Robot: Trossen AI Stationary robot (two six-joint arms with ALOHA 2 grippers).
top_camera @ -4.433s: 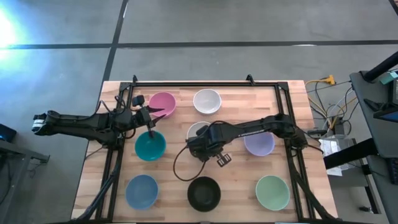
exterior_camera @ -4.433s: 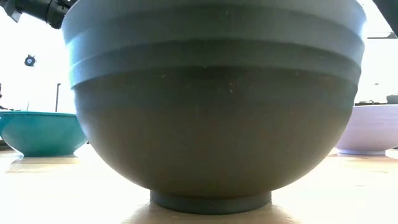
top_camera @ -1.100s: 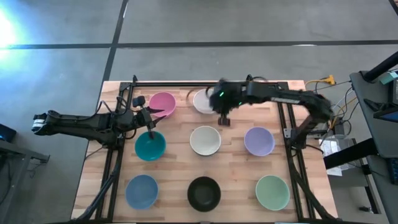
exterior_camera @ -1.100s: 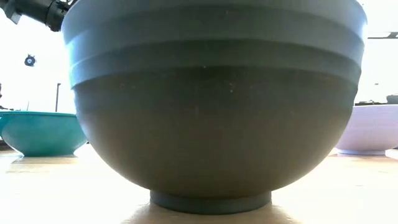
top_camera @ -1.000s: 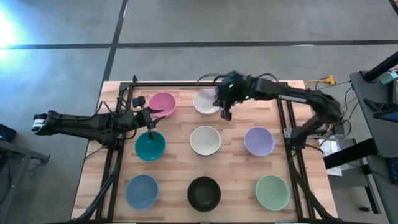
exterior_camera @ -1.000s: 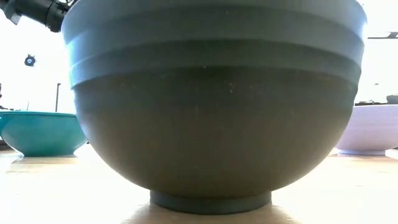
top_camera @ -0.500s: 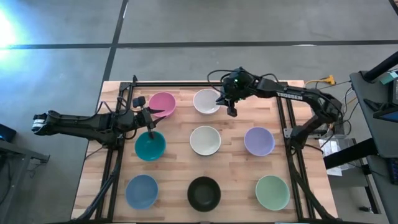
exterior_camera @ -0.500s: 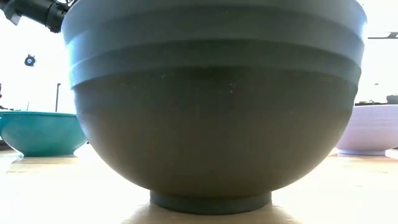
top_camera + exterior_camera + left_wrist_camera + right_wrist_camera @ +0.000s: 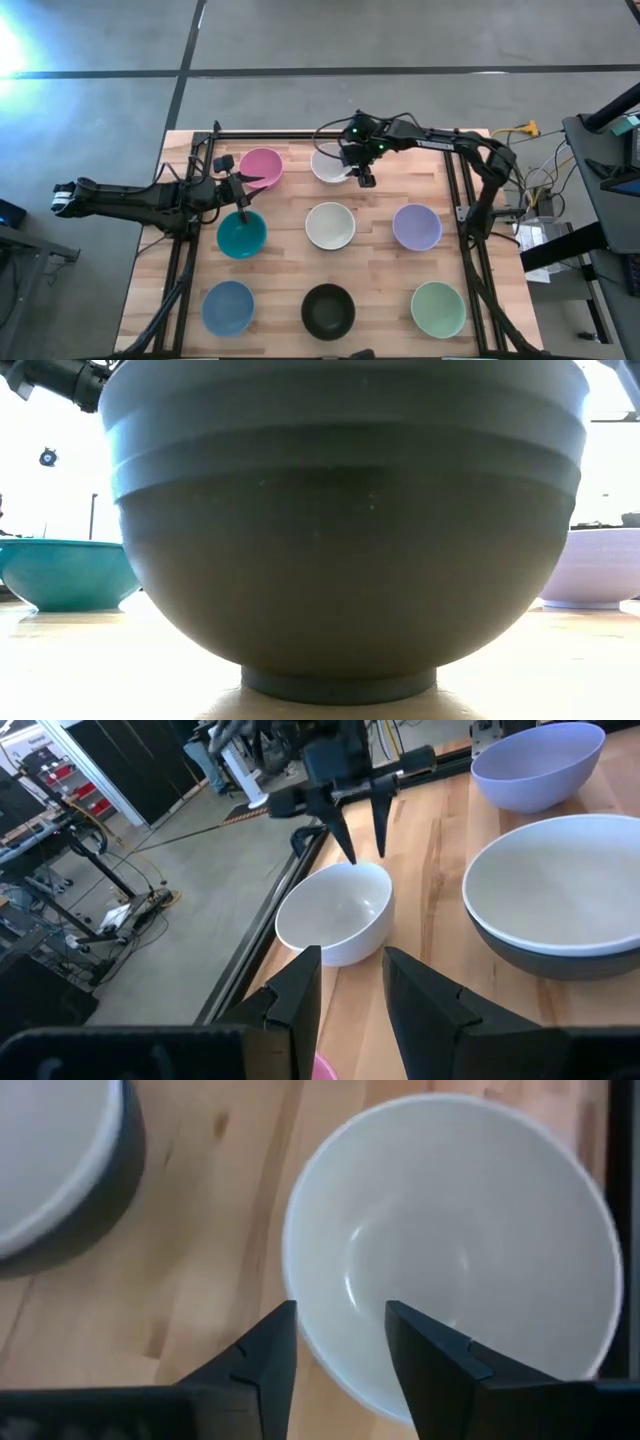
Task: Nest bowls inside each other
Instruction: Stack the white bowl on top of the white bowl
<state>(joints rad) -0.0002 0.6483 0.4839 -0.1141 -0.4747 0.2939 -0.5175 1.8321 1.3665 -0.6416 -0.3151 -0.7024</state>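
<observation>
Eight places on the wooden table hold bowls. A white bowl point(image 9: 330, 163) stands on its foot at the far middle. My right gripper point(image 9: 366, 179) hangs open just above its right rim, one finger over the inside and one outside point(image 9: 362, 845). In the centre another white bowl point(image 9: 330, 226) sits nested in a dark bowl point(image 9: 545, 960). Pink point(image 9: 261, 167), teal point(image 9: 242, 234), blue point(image 9: 229, 306), black point(image 9: 328, 311), pale green point(image 9: 438, 309) and lavender point(image 9: 417, 227) bowls stand singly. My left gripper point(image 9: 242, 202) waits open between the pink and teal bowls.
A black metal frame point(image 9: 330, 135) runs along the table's far edge and down both sides, close behind the far white bowl. In the low view the black bowl point(image 9: 340, 530) fills nearly everything. Bare wood lies between the bowls.
My right arm has swung out along the far edge and its gripper has come down and rolled, ending just above the far white bowl's right rim. The centre white bowl has shifted a little; the other bowls and my left arm have kept still.
</observation>
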